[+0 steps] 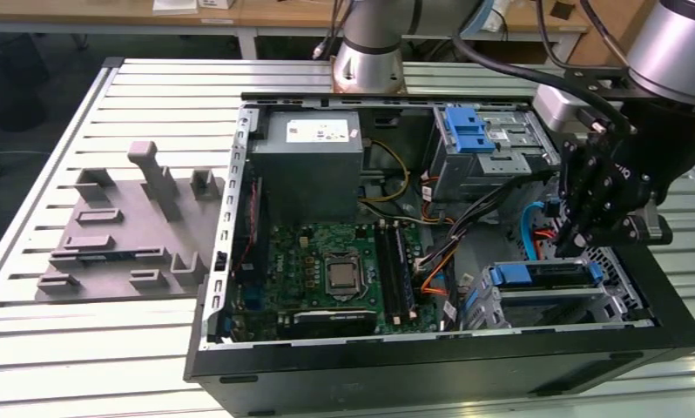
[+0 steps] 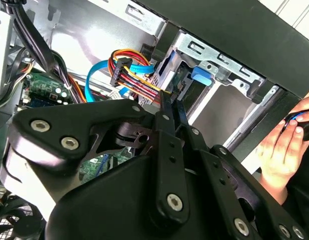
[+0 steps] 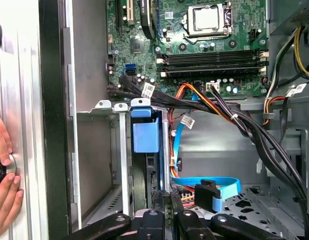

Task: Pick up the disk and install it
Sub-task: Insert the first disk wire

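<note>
Exterior view: my fingers (image 1: 583,233) hang inside the computer case (image 1: 441,366), just above the disk (image 1: 539,274) seated in its bay; clenched or released, I cannot tell.

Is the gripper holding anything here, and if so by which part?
Something thin appears to be held. The gripper is shut on it with its fingertips, close to the disk, which sits in the drive bay.
</note>
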You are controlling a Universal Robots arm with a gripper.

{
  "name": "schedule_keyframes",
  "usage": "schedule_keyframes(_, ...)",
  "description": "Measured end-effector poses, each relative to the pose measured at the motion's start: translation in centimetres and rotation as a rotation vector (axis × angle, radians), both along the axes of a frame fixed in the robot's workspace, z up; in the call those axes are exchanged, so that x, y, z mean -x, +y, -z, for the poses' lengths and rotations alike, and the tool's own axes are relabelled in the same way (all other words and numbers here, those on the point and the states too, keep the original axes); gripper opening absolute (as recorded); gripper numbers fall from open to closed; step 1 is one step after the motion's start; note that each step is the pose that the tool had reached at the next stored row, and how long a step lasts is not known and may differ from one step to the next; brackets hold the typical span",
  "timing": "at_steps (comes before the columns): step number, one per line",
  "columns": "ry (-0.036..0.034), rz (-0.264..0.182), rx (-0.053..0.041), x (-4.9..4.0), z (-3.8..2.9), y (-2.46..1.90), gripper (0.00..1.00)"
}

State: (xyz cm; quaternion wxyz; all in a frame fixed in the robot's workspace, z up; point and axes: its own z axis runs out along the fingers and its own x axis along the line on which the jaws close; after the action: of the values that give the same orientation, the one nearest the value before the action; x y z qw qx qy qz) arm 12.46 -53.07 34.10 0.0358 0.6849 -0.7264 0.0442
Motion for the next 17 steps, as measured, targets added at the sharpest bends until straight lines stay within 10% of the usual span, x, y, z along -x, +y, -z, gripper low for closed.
schedule_keyframes(17, 0.0177, 0.009, -0.0008, -0.33, 0.49, -0.89, 0.17)
